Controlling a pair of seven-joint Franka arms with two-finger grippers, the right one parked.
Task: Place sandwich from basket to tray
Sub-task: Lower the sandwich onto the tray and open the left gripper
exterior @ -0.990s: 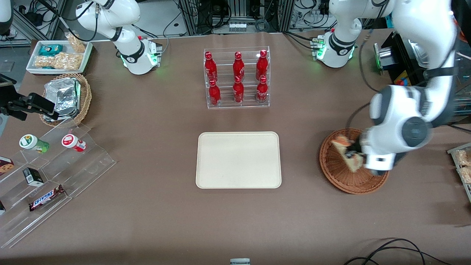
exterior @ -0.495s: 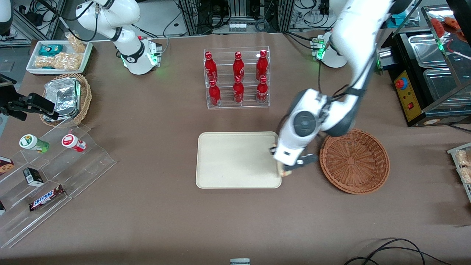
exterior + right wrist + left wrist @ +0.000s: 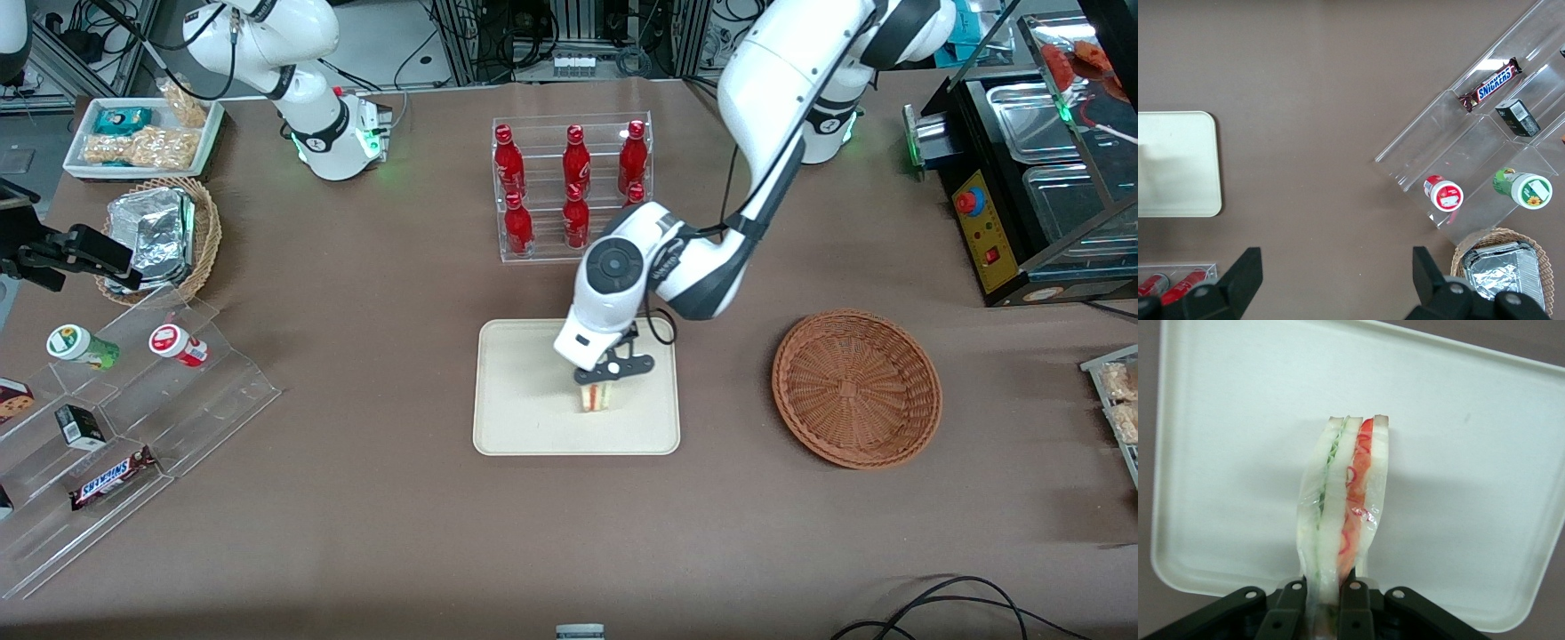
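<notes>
Sandwich (image 3: 595, 397), a small clear-wrapped triangular wedge of pale bread with red-orange and green filling layers, stands on edge over the middle of the flat cream-beige rectangular tray (image 3: 516, 427); whether its lower edge touches the tray surface cannot be told. In the left wrist view the sandwich (image 3: 1341, 503) shows its layers edge-on, green filling on one side and red on the other, against the tray (image 3: 1471, 487). The left arm's black two-finger gripper (image 3: 605, 377) hangs directly above it, and its fingers (image 3: 1293, 613) are pinched onto the wedge's narrow end, the wrap squeezed between them.

The tray lies at the table's centre. Toward the working arm's end of the table sits the round, shallow, reddish-brown woven wicker basket (image 3: 856, 388), well apart from the tray and with nothing in it. Farther from the front camera than the tray stands a clear acrylic rack of red bottles (image 3: 572, 187), partly covered by the arm's white wrist. Toward the parked arm's end are a lighter tan wicker basket holding silver foil packs (image 3: 164, 236) and a stepped clear display with snacks (image 3: 116, 427).
</notes>
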